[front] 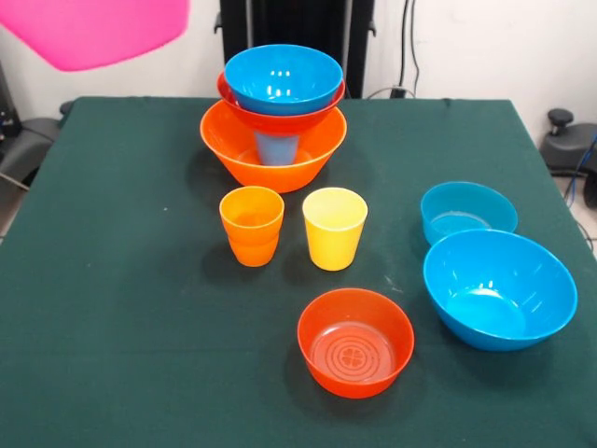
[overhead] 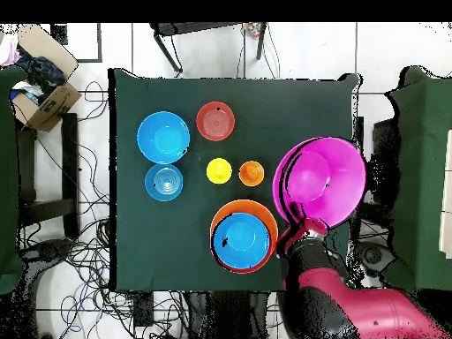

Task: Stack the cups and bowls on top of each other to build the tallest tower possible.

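Observation:
The big pink bowl hangs in the air at the top left of the front view. In the overhead view the pink bowl is held by its rim in my gripper, beside the tower. The tower is the big orange bowl with the blue cup inside, a red-orange bowl above it and a blue bowl on top. The orange cup and yellow cup stand upright in front of it. A red-orange bowl, a small blue bowl and a larger blue bowl sit loose.
The dark green table ends close behind the tower. My arm reaches in from the table's base-side edge. A cardboard box and cables lie on the floor off the table.

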